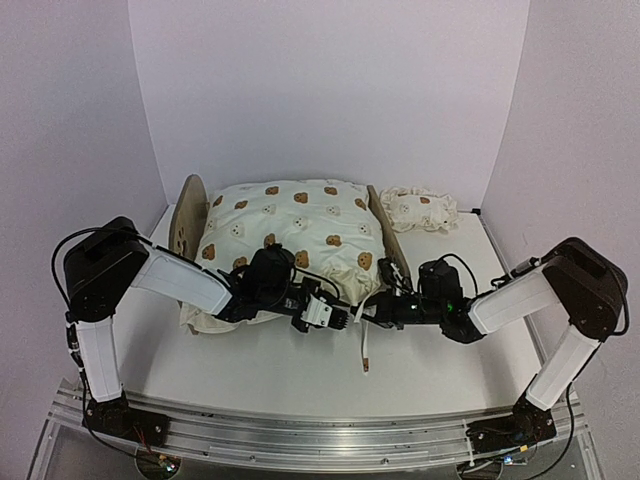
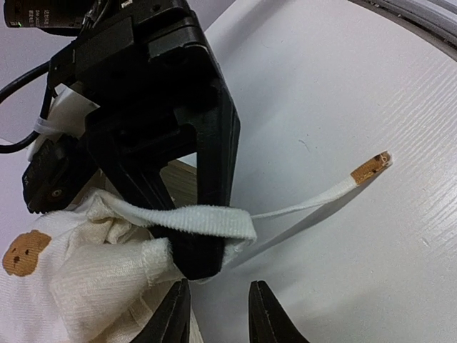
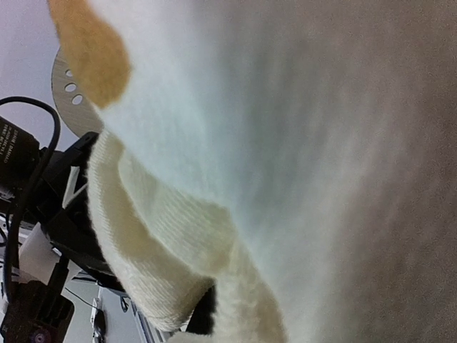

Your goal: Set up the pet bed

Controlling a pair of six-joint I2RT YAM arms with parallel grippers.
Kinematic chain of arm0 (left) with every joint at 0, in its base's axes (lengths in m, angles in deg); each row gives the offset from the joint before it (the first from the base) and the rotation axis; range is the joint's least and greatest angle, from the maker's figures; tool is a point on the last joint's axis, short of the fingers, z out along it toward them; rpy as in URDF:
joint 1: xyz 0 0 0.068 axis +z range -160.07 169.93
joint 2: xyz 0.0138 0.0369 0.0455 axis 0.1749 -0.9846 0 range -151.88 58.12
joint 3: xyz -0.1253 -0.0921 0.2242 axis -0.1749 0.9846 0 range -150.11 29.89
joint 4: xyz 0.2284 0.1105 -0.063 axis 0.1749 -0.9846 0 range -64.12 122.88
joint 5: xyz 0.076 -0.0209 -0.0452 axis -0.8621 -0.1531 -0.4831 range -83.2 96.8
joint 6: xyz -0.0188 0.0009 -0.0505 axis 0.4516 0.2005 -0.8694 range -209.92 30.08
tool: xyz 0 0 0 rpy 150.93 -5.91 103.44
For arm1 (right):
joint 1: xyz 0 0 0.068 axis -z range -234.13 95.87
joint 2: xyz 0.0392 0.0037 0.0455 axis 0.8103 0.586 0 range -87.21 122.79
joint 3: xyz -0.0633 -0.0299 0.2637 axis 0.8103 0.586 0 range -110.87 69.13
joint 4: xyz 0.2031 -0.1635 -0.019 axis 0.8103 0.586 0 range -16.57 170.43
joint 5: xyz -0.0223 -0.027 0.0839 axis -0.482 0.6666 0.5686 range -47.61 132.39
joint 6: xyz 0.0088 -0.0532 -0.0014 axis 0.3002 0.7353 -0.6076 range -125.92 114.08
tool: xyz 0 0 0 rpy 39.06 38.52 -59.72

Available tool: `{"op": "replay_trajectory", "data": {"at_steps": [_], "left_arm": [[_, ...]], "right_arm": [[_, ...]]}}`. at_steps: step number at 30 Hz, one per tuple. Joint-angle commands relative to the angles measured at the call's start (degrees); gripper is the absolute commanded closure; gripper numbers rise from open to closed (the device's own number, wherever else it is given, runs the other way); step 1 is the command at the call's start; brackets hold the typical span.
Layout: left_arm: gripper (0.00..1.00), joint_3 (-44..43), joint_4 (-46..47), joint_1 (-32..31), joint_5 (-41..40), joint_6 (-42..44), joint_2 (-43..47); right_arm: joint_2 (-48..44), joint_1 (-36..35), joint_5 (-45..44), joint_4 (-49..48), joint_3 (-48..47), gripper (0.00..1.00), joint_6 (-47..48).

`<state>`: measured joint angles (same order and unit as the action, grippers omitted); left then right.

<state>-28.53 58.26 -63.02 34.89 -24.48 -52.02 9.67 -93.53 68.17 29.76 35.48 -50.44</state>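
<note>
The pet bed (image 1: 186, 214) stands at mid-table, with its rounded wooden headboard on the left and its footboard (image 1: 392, 246) on the right. A cream bear-print cushion (image 1: 290, 225) lies on it, bunched over the near edge. My right gripper (image 1: 368, 312) is shut on the cushion's white strap (image 2: 207, 218) at the near corner. The strap's loose end (image 2: 371, 166) trails on the table. My left gripper (image 2: 218, 314) sits just short of that corner, open with nothing between its fingers. Cushion fabric (image 3: 285, 143) fills the right wrist view and hides the jaws. The small pillow (image 1: 421, 208) lies behind the footboard.
White walls close in the table on the left, back and right. Both arms meet in front of the bed, with their forearms stretched low over the table (image 1: 260, 375). A metal rail (image 1: 320, 435) runs along the near edge.
</note>
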Motion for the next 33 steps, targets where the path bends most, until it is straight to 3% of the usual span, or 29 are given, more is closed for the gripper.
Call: {"op": "replay_trajectory", "data": {"at_steps": [1, 6, 16, 19, 24, 29, 33], "left_arm": [[0.72, -1.5, 7.08, -0.13, -0.37, 0.48, -1.85], [0.73, -1.48, 9.28, -0.05, -2.74, 0.7, -3.34], [0.71, -3.79, 10.46, -0.05, 0.26, 3.6, -7.02], [0.79, -4.54, 11.14, -0.05, 0.83, 2.42, -7.51], [0.82, -4.69, 10.6, -0.05, 2.9, 2.37, -7.7], [0.99, -4.25, 13.47, -0.05, 5.13, 0.15, -7.28], [1.0, -4.16, 15.39, -0.05, 5.41, -1.7, -7.22]], "right_arm": [[-2.14, -0.09, 2.56, 3.71, -2.1, 1.0, 2.02], [-2.6, -0.17, 2.73, 6.69, -2.83, 1.0, 3.13], [-3.45, -0.13, 4.37, 6.86, -3.71, 1.0, 3.68], [-3.59, -0.12, 4.68, 6.9, -3.6, 1.0, 3.65], [-4.33, -0.11, 5.42, 6.86, -3.82, 1.0, 3.87], [-3.79, -0.12, 5.71, 6.85, -4.13, 1.0, 3.73], [-3.4, -0.08, 5.8, 6.84, -4.07, 1.0, 3.41]]}}
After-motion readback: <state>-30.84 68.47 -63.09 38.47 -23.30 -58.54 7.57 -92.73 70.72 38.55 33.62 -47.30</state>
